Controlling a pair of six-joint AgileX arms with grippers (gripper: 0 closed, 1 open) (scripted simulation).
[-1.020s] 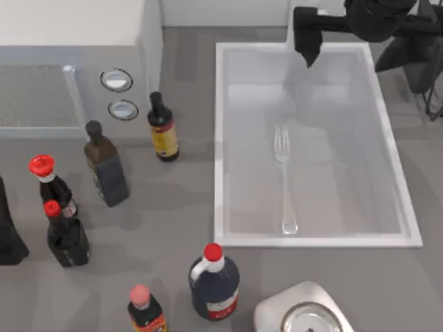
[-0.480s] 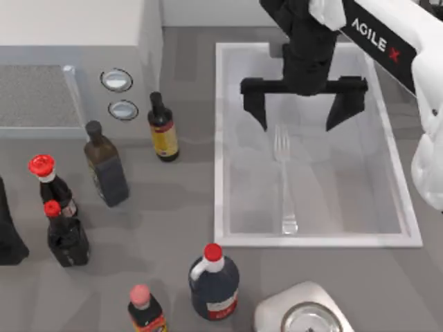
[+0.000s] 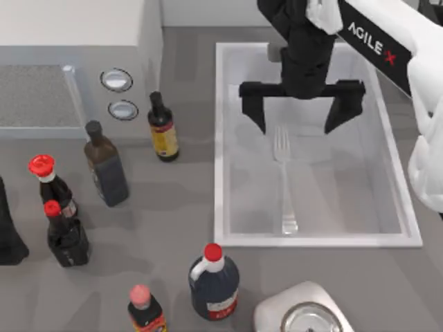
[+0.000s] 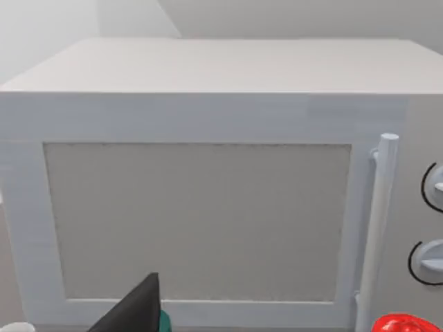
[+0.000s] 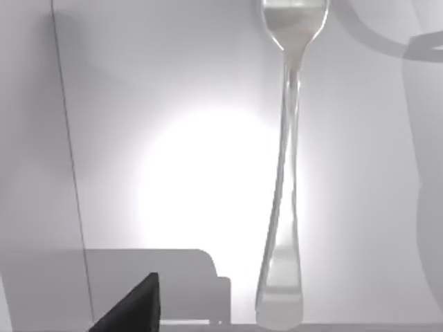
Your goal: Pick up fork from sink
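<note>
A white microwave fills the upper left of the top view, with a pale mesh door, an upright bar handle and two round dials stacked at its right edge; the left wrist view faces its door straight on. On the grey bench below it stand dark sauce bottles: a black-capped one with a yellow-red label near the dials, a taller dark bottle left of it, and two red-capped bottles at far left. Along the bottom edge sit a red-capped jug, a pink-capped bottle and a squarish pale appliance with a round dial.
</note>
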